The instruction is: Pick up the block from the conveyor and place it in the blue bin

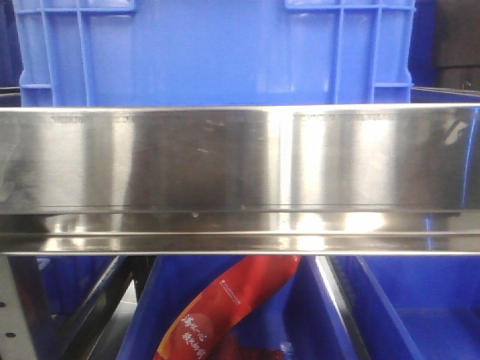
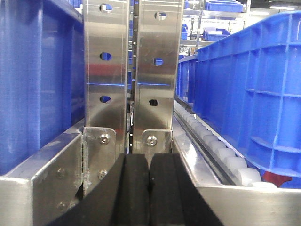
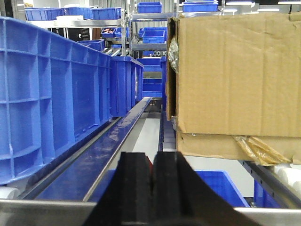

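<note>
The block is out of view in all three views. My left gripper (image 2: 150, 188) is shut, its black pads pressed together with nothing between them, just in front of two steel rack uprights (image 2: 131, 70). My right gripper (image 3: 151, 188) is shut too. A thin red sliver (image 3: 148, 162) shows just beyond its tips, and I cannot tell what it is. Blue bins stand all around. One is on the upper shelf (image 1: 217, 52), one is below my right gripper (image 3: 216, 186), and there is a long one on the left (image 3: 51, 94).
A polished steel shelf rail (image 1: 240, 172) fills the front view. Below it a red printed packet (image 1: 225, 307) lies in a blue bin (image 1: 420, 307). White rollers (image 2: 221, 150) run beside a blue bin (image 2: 254, 94). A cardboard box (image 3: 235, 75) sits at the right.
</note>
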Robot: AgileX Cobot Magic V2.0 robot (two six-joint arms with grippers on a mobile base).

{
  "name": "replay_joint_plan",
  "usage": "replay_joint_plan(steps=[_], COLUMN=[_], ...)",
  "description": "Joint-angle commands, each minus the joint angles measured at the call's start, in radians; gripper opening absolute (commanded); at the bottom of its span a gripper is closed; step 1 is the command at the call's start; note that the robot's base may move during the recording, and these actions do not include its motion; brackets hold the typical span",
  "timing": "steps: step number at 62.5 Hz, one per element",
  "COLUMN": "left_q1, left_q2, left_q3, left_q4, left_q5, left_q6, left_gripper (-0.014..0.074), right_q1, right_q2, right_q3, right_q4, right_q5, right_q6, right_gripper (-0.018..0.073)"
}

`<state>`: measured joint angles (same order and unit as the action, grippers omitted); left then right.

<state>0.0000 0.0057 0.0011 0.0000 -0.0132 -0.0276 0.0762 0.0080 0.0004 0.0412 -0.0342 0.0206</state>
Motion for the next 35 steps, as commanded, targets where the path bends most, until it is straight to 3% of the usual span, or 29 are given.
replay_joint_plan(steps=[1,35], left_q1=[0.001,0.001], left_q2=[-0.006,-0.006], left_q3=[-0.001,-0.001], left_q4=[0.000,0.000], left_q5=[-0.017,-0.017], left_q6=[-0.006,-0.006], left_gripper=[-0.0111,-0.0111], right_q1=[-0.003,-0.003], right_q2=[-0.008,-0.008], right_q3=[0.000,0.000], right_q4=[-0.005,-0.005], right_q5=[-0.023,-0.023], right_q6=[-0.003,-0.003], right_gripper=[-0.0162,-0.0162])
